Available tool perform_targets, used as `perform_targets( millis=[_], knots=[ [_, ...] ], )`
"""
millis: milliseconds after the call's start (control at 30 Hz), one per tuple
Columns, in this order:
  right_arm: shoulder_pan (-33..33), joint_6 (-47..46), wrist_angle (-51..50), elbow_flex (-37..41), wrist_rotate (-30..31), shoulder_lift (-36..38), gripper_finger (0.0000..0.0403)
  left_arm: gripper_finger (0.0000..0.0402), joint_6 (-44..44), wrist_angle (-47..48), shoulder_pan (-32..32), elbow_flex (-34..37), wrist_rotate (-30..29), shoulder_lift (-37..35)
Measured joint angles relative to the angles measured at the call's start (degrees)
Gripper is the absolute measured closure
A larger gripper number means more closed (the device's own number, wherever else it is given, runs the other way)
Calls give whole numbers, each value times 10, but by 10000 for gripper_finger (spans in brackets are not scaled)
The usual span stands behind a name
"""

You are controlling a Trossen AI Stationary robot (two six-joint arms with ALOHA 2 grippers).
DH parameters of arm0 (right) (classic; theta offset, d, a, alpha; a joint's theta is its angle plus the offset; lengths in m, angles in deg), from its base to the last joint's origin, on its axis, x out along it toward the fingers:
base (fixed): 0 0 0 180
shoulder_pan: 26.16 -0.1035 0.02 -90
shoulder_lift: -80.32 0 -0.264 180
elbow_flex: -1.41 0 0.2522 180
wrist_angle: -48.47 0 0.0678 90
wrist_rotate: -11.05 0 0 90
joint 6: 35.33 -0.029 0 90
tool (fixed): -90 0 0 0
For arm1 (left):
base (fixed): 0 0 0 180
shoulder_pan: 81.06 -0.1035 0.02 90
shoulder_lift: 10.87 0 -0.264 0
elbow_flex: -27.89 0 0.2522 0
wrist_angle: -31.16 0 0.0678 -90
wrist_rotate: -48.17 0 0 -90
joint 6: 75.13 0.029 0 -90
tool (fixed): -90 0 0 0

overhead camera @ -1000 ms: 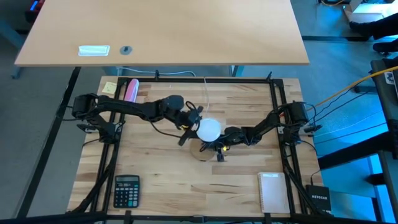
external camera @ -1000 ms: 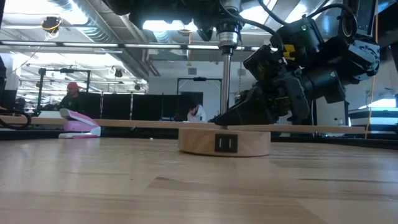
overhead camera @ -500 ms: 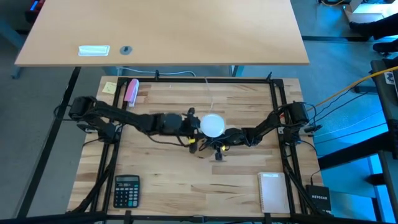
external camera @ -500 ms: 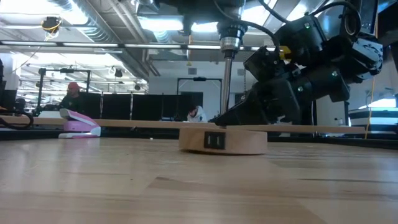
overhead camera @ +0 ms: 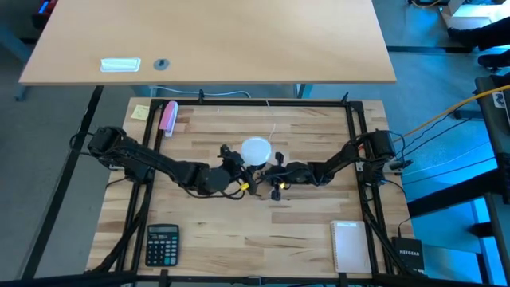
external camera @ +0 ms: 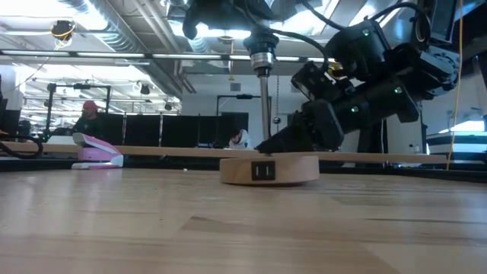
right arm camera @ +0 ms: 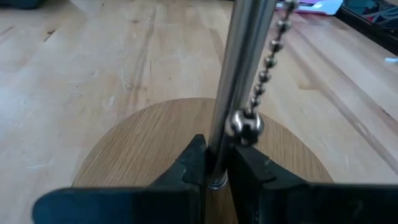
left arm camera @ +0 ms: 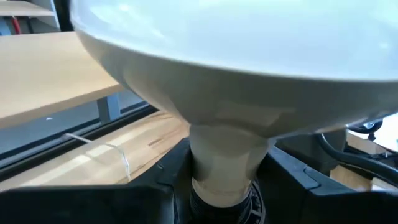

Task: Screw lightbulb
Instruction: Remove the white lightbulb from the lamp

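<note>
Reading "NETGEAR" in white letters is possible on the black box [overhead camera: 408, 253] that lies off the table's [overhead camera: 207, 231] near right corner. No other writing can be made out. The white strip [overhead camera: 120, 64] on the desk [overhead camera: 239, 40] beyond the table is too small to read, and so are the keys of the calculator [overhead camera: 162, 244] at the near left. The yellow note [overhead camera: 141, 112] at the far left corner looks blank, with a pink object [overhead camera: 168, 115] just beside it. A notepad [overhead camera: 349, 245] lies at the near right.

The bulb [overhead camera: 256, 150] sits near the table's middle, atop a thin metal rod [external camera: 264, 114] that rises upright from a round wooden disc [external camera: 268, 169]. The disc carries a small black rectangular mark [external camera: 263, 170] on its side, with no lettering visible.

The left gripper [overhead camera: 239, 163] reaches in from the left and grasps the bulb. In the left wrist view its dark fingers [left arm camera: 149, 186] stand close on both sides of the bulb's white neck, with the globe filling the view above them.

The right gripper [right arm camera: 217, 165] comes in low from the right and is clenched on the rod just above the disc, its fingertips pressed to the metal on either side. A bead chain [right arm camera: 270, 68] hangs beside the rod and touches it near those fingertips.

Two people [external camera: 87, 114] show far off in the room behind the table.
</note>
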Motion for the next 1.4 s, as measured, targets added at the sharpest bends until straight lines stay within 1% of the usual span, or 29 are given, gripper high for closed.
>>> perform_targets(
  millis=[67, 200, 300, 367, 433, 533, 767, 867, 1067, 1233, 1300, 1400],
  knots=[
    [0, 0, -4, -4, -4, 0, 359, 263, 7, -1, -2, 0, 2, 0],
    [0, 1, -7, -5, -7, 0, 359, 203, 16, 4, -5, 0, 3, 0],
    [0, 1, -14, -5, -5, 0, 359, 168, 40, 3, -6, 0, 3, 0],
    [0, 2, -15, -6, -5, 0, 359, 154, 61, 4, -6, 0, 4, -3],
    [0, 3, -15, -6, -6, 0, 359, 146, 71, 7, -4, 1, 20, -7],
    [0, 5, -16, -6, -6, 0, 359, 142, 70, 26, -4, 2, 59, -20],
    [0, 5, -17, -6, -10, 0, 359, 144, 59, 116, -4, 2, 161, -53],
    [4, 5, -17, -6, -19, 0, 359, 142, 74, 140, -4, 1, 194, -63],
    [8, 7, -18, -6, -34, 0, 359, 152, 122, 208, -16, 1, 239, -89],
    [8, 15, -17, -6, -38, 0, 359, 165, 157, 246, -78, 1, 347, -117],
    [8, 15, -17, -6, -39, 0, 359, 170, 187, 251, -111, 1, 395, -121],
    [8, 15, -18, -6, -43, 0, 359, 178, 217, 247, -166, 1, 504, -122]
  ],
)
